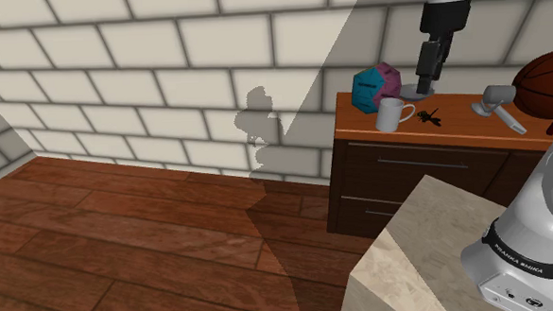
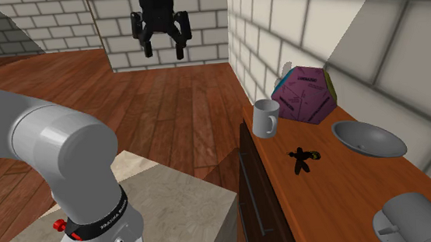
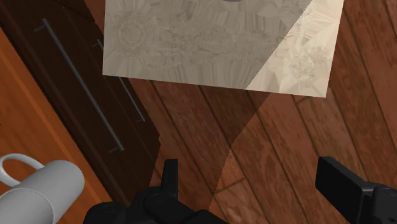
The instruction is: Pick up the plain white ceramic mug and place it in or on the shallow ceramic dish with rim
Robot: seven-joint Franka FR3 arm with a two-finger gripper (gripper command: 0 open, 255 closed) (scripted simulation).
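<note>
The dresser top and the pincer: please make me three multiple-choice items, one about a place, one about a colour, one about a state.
1. Where does the white mug stand?
A) on a chair
B) on the dresser top
C) on a shelf

2. What colour is the small figure between the mug and the dish?
A) black
B) red
C) yellow

3. How is the pincer?
A) shut on the mug
B) shut on nothing
C) open, holding nothing

Answers:
1 B, it stands on the orange-brown top near the purple polyhedron.
2 A, the figure is plainly black.
3 C, its fingers stand wide apart and clasp nothing.
</note>
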